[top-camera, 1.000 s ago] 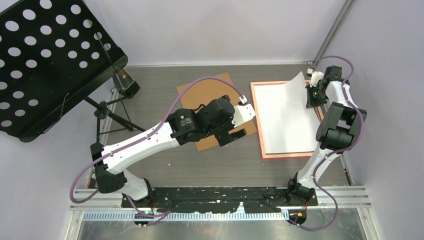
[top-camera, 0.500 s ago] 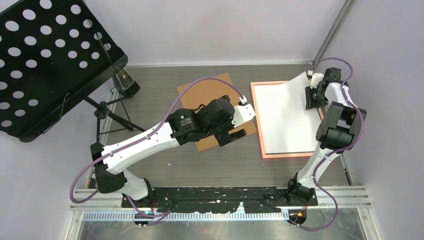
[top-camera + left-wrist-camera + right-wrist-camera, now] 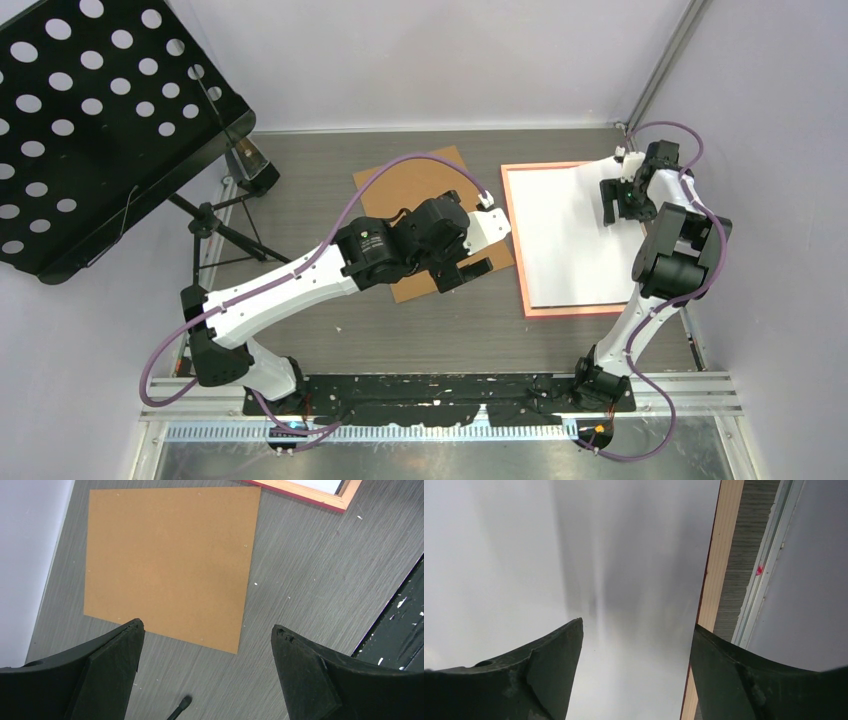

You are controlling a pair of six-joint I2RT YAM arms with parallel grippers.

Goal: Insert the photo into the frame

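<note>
The photo [image 3: 565, 235] lies white back up mostly inside the pink-orange frame [image 3: 575, 311] on the right of the table. My right gripper [image 3: 622, 203] hovers over the photo's far right corner, open, with nothing between its fingers. In the right wrist view the white sheet [image 3: 574, 555] fills the picture, and the frame's right rail [image 3: 724, 555] runs beside it under the open right gripper [image 3: 636, 627]. My left gripper [image 3: 470, 262] stands open and empty over the near edge of the brown backing board [image 3: 410, 185]. The left wrist view shows that gripper [image 3: 207, 630], the board [image 3: 170, 560] and a frame corner [image 3: 320, 492].
A black perforated music stand [image 3: 90, 120] on a tripod fills the far left. A thin black rod tip [image 3: 181, 705] lies on the floor under the left gripper. Walls close in on the back and the right, with a metal rail [image 3: 769, 555] beside the frame.
My right gripper has opened and let go of the photo's far right corner. That raised corner has dropped lower but still sticks up over the frame's far rail. The left arm has not moved.
</note>
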